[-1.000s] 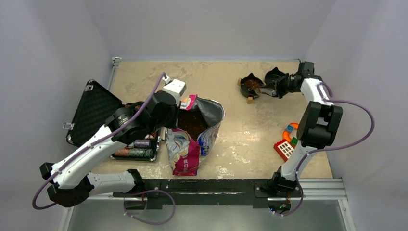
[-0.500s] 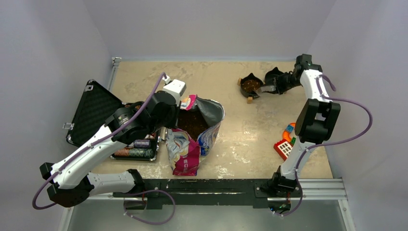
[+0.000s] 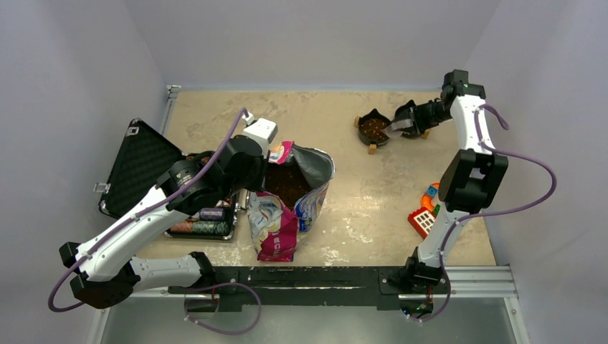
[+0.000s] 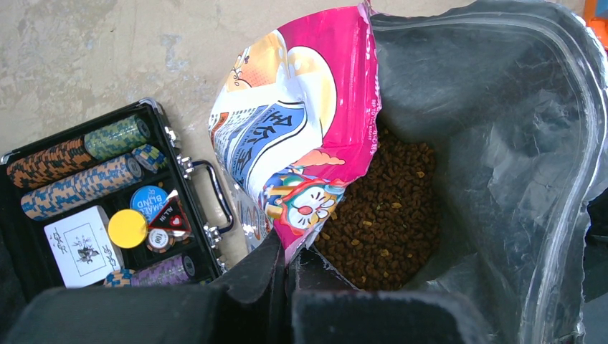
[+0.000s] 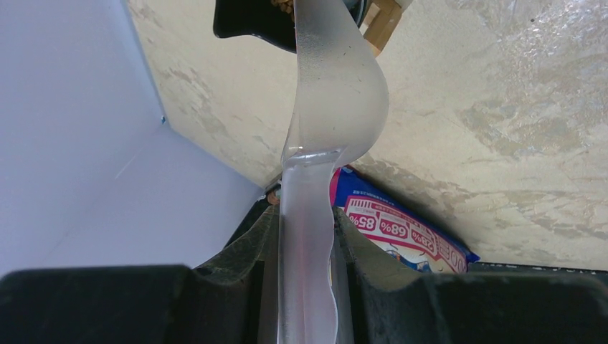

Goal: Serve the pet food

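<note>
The left tool (image 4: pixel 288 259) is clenched on the pink top edge of the cartoon-printed foil bag (image 3: pixel 283 215). The bag stands open just left of the middle of the worktop (image 3: pixel 351 208), with its silver lining showing. Inside it lies a bed of pet food (image 4: pixel 387 215), small brown kibble pellets, just beyond the tool's tips in the left wrist view. The bag's printed front faces the near edge, crumpled and folded outward.

Just beside the bag on its left sits an open black case (image 3: pixel 140 168), its lid thrown back toward the far left. The case holds rows of poker chips (image 4: pixel 75 168), a deck of cards (image 4: pixel 80 245) and 1 yellow chip (image 4: pixel 127 228).

At the far right, the right tool (image 5: pixel 307 228) is closed around the handle of a clear plastic scoop (image 5: pixel 333 93), with 1 finger on each side. The scoop's wide end reaches the right rim of a black cat-eared bowl (image 3: pixel 373 129), which holds some of the brown kibble. Whether any pellets lie in the scoop itself cannot be told.

Colourful toy blocks (image 3: pixel 426 213) lie near the right edge of the worktop, just beside the right arm's lower link
</note>
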